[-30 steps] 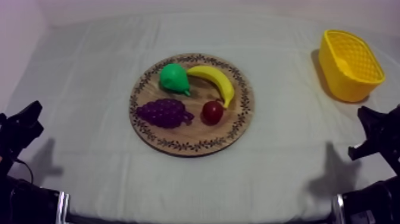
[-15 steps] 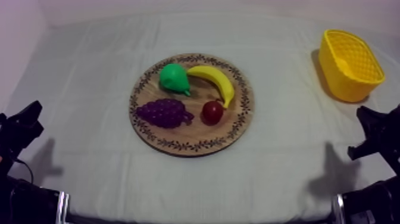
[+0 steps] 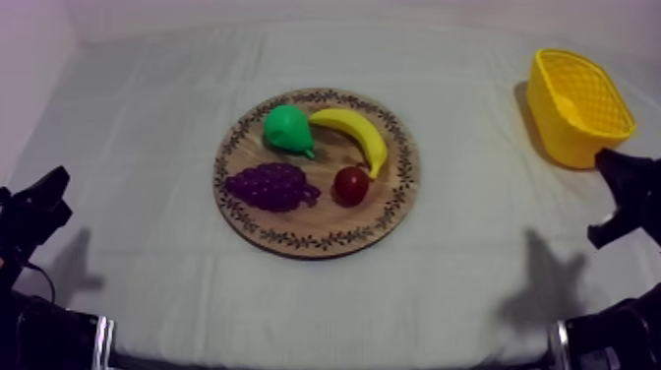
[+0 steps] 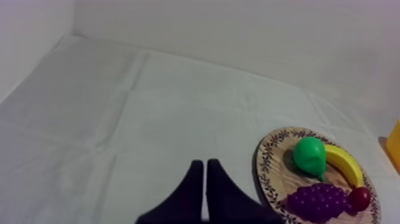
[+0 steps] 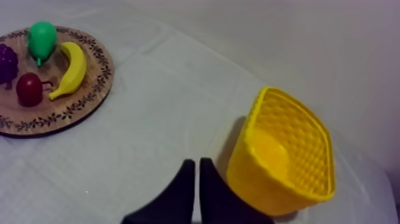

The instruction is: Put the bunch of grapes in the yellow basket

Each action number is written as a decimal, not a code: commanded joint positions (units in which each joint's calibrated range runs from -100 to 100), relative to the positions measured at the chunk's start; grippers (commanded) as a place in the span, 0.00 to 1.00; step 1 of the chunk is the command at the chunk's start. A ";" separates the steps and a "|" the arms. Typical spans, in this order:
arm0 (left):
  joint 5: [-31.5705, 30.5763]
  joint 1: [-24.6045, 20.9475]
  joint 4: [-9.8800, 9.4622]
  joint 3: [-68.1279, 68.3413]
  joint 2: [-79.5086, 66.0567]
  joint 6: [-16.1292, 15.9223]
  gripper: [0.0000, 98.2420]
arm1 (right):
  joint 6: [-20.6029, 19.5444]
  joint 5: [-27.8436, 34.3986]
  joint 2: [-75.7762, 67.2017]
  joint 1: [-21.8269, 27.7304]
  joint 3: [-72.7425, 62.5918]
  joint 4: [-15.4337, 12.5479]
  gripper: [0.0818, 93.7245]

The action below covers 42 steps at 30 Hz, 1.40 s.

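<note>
— Which claw is nearer the fruit?
— The left gripper (image 4: 205, 164), its fingers pressed together on nothing. The bunch of grapes (image 3: 270, 186) lies off to its right, on the left half of the wooden board (image 3: 315, 242), long axis across the table, stem toward the small red fruit (image 3: 351, 184).
— Its look?
— Dark purple, knobbly, lying flat. The right gripper (image 5: 197, 162), likewise closed and empty, sits just beside the yellow basket (image 3: 580, 108).

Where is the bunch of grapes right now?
Top view: the bunch of grapes lies on the left half of the wooden board, in front of the pear, left of the small red fruit.
</note>
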 commanded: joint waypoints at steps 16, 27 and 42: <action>-0.03 -0.01 -0.04 -0.04 0.00 0.00 0.00 | -2.72 14.01 32.82 -9.45 -36.13 5.54 0.00; -0.03 -0.01 -0.04 -0.04 0.00 -0.03 0.00 | -1.66 26.21 51.37 -17.68 -58.60 5.37 0.00; -0.03 -0.01 -0.04 -0.04 0.00 -0.03 0.00 | 2.67 36.21 73.14 -23.29 -81.10 2.43 0.00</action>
